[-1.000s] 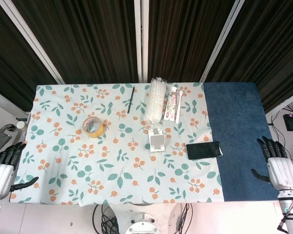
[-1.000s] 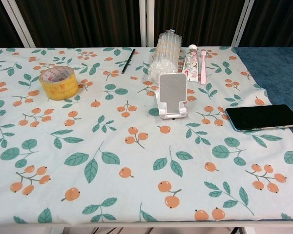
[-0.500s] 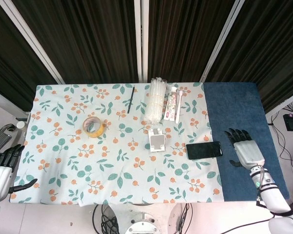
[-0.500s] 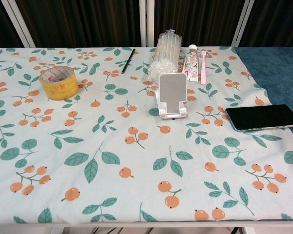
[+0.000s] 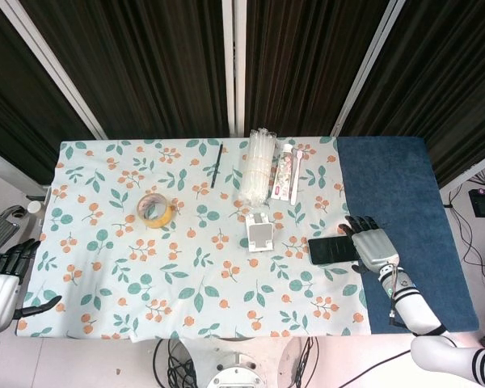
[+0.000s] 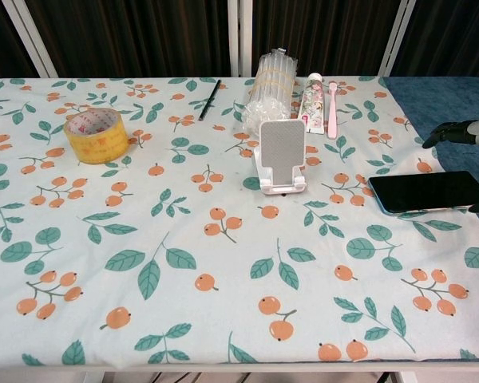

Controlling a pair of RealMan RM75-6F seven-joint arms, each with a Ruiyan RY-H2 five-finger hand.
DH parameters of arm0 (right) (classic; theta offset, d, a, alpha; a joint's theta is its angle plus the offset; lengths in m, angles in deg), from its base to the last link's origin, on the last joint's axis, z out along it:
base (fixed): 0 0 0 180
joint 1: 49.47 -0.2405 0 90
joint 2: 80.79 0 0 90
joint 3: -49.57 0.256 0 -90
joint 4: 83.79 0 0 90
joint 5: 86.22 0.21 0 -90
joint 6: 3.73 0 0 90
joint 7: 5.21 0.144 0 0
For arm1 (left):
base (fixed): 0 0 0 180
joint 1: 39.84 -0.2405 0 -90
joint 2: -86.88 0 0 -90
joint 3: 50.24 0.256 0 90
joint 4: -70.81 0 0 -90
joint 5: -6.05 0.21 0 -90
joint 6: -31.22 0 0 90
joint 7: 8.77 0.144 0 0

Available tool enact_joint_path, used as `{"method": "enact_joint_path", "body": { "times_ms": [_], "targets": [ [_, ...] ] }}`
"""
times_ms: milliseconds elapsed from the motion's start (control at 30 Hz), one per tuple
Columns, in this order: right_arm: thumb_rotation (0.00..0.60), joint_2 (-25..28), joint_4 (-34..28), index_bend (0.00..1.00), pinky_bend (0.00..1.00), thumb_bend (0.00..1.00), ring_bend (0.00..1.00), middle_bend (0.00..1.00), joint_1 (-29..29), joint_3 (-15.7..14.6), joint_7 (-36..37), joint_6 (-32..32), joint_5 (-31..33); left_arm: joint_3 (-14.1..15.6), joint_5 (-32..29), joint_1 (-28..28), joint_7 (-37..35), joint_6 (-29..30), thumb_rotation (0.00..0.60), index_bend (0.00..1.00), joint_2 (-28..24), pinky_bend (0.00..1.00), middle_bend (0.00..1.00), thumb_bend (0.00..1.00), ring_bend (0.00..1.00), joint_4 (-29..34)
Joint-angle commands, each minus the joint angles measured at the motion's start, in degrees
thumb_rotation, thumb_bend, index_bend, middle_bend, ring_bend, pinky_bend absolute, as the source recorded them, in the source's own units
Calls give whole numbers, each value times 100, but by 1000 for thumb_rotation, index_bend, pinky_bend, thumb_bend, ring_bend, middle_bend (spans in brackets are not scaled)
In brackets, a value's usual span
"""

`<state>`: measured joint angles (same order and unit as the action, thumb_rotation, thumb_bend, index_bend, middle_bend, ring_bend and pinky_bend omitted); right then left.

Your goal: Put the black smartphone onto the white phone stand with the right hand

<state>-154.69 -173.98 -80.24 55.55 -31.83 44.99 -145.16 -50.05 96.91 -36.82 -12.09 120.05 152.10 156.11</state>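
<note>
The black smartphone (image 5: 331, 250) (image 6: 428, 191) lies flat at the right edge of the floral cloth, partly on the blue mat. The white phone stand (image 5: 260, 232) (image 6: 282, 156) stands upright mid-table, left of the phone, with nothing on it. My right hand (image 5: 372, 244) hovers over the phone's right end with its fingers spread, holding nothing; the chest view shows only its fingertips (image 6: 455, 132) at the right edge. My left hand (image 5: 4, 283) hangs open off the table's front-left corner.
A yellow tape roll (image 5: 155, 211) (image 6: 95, 136) sits at the left. Behind the stand lie a clear plastic bundle (image 5: 257, 166) (image 6: 271, 86), a toothpaste tube (image 5: 284, 172), a pink toothbrush (image 6: 332, 108) and a black pen (image 5: 216, 165). The blue mat (image 5: 404, 202) covers the table's right side.
My right hand has swung in from the table's right edge, leftward across the blue mat, to the phone's right end. The phone, stand and left hand stay put.
</note>
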Motion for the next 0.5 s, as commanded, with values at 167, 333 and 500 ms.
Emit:
{"method": "enact_joint_path", "body": {
  "times_ms": [167,333,500],
  "targets": [
    [600,-62,6,168,0,94,0,0,-299,-98,-324,-191,429,4,-1,15,-12,-33,416,62,-20,216,83,65,105,8],
    [600,-102,35,189,0,94,0,0,-475,-163,-458,-268,708,-1,-7,20,11,-41,418,62,-38,216,82,65,105,28],
    [600,-174,113,206,0,94,0,0,-563,-211,-432,-255,854,-4,-63,10,39,-72,417,62,-49,216,83,64,105,53]
  ]
}}
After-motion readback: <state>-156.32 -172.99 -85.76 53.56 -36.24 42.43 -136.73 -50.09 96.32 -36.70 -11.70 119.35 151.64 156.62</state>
